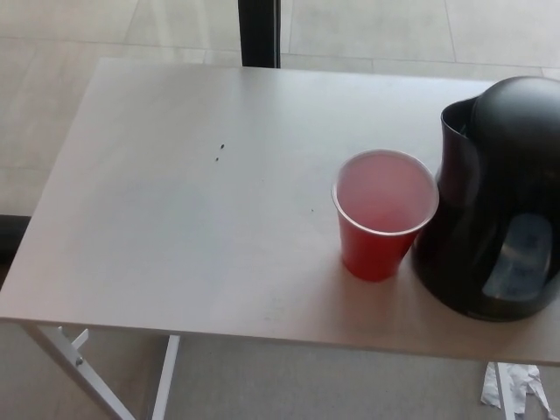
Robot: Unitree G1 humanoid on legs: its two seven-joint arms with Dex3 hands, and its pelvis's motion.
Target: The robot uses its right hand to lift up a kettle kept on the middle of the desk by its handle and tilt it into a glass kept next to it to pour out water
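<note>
A black kettle point(499, 197) stands upright at the right side of the pale desk point(175, 219), partly cut off by the picture's right edge. Its spout faces left and its water window shows low on the right. Its handle cannot be seen. A red plastic cup point(382, 214) with a white rim stands just left of the kettle, close against its body; I cannot tell whether they touch. Neither of my hands shows in the head view.
A dark vertical post point(259, 32) rises behind the desk's far edge. White desk legs point(96, 376) show under the front left. Crumpled paper point(516, 389) lies on the floor at the lower right. Two small dark specks point(220, 152) mark the desk top.
</note>
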